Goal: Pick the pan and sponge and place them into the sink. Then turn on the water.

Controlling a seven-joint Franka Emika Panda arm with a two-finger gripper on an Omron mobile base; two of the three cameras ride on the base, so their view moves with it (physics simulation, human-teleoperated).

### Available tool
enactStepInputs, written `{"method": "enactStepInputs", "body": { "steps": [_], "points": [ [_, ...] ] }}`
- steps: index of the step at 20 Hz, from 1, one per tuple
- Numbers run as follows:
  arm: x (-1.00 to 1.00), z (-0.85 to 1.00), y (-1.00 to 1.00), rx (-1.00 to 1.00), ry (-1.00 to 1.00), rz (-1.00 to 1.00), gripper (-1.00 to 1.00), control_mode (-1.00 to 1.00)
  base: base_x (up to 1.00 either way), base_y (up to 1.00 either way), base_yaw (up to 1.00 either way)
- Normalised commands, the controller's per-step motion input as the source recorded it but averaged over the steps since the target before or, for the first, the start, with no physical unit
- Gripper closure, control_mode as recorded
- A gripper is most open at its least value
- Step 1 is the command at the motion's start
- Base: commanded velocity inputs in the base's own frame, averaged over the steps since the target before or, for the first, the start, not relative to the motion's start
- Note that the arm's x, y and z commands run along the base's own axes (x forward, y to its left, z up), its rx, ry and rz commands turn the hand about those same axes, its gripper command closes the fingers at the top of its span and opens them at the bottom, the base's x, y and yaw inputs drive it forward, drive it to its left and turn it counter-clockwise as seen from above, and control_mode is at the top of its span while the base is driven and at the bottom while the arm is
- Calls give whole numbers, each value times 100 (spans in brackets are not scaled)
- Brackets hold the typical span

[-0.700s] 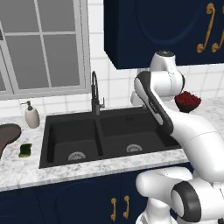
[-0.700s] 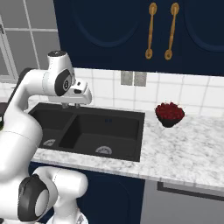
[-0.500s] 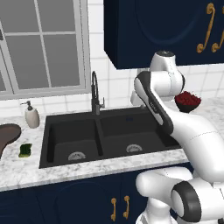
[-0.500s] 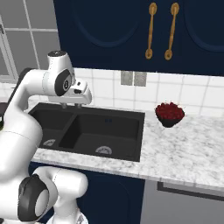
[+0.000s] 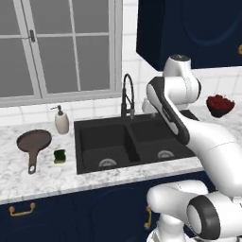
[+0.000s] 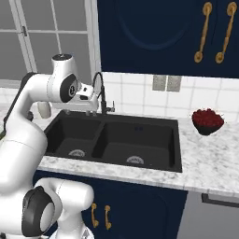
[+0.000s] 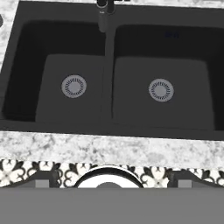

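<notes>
Both task items lie at left of the left base view: pan (image 5: 33, 141) and sponge (image 5: 59, 156) beside the sink (image 5: 94, 163). The hand's opening cannot be told; a long reach risks clipping the faucet (image 5: 127, 94).

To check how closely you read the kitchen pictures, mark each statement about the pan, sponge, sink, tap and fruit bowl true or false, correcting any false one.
1. The pan lies in the sink's left basin. False: it lies on the counter left of the sink.
2. The sponge sits on the counter between pan and sink. True.
3. Both basins hold nothing but their drains. True.
4. Water runs from the faucet. False: no stream shows.
5. The bowl of red fruit stands beside the soap dispenser. False: the bowl stands right of the sink, the dispenser left of it.
</notes>
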Motion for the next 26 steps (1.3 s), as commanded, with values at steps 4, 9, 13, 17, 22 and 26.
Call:
{"method": "enactStepInputs", "body": {
  "steps": [4, 9, 13, 17, 22, 26],
  "points": [
    [0, 0, 0, 0, 0, 0, -100, 100, 0, 100, -8],
    [0, 0, 0, 0, 0, 0, -100, 100, 28, 75, -7],
    [0, 0, 0, 0, 0, 0, -100, 100, 30, 27, -1],
    [0, 0, 0, 0, 0, 0, -100, 100, 43, 0, 0],
    [0, 0, 0, 0, 0, 0, -100, 100, 39, 0, 0],
    [0, 0, 0, 0, 0, 0, -100, 100, -3, 0, 2]
  ]
}}
